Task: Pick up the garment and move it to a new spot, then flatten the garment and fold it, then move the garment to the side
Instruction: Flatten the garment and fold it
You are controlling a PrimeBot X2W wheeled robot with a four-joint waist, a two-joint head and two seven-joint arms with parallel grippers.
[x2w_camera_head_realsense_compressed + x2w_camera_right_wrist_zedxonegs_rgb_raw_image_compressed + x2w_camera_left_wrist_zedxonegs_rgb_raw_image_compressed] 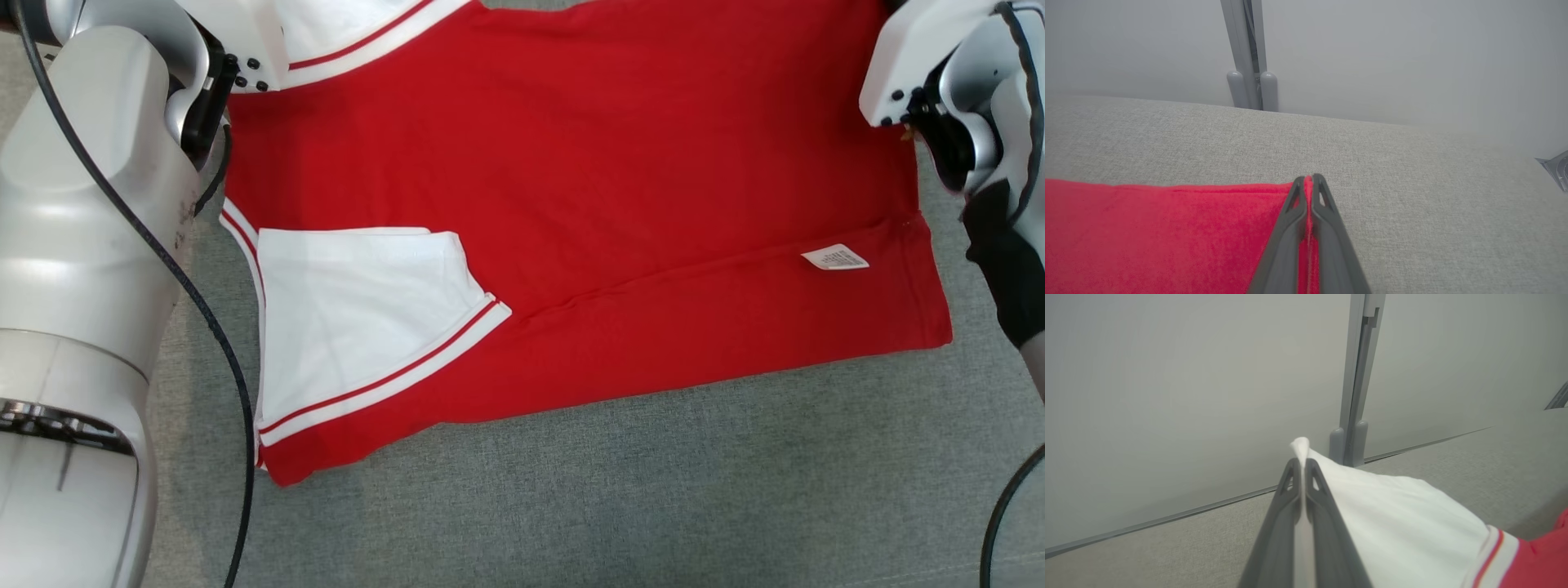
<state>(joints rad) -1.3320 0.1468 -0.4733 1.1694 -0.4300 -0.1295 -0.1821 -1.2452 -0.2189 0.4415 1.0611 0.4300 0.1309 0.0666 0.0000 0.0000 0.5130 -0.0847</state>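
A: How are the pincers set?

B: Both are seen shut. The left pincer (1302, 461) is clamped on the tip of the far sleeve (1392, 514), with a tuft of white cloth poking past the tips. The right pincer (1309, 177) is pinched on the far corner of the red hem (1167, 228).

A: And where is the garment found?

B: The garment (571, 204) is spread across the tabletop (653, 506). Its red body is mostly flat, and the near sleeve (359, 327) is folded in over it. A small label (834, 258) is shown near the hem end.

A: How is it expected to handle?

B: It is judged light, soft and limp. No shape would be kept once lifted, and a sag between the 2 holds is to be expected. A thin pinch could be pulled loose by a hard tug. Corners, seam ends and the striped cuffs are judged the best holds, since the cloth is doubled there.

A: What of the surface and the room?

B: The tabletop is covered in grey woven cloth, so some drag is likely. Pale wall panels (1188, 396), joined by a grey post (1357, 375), are seen at its far edge.
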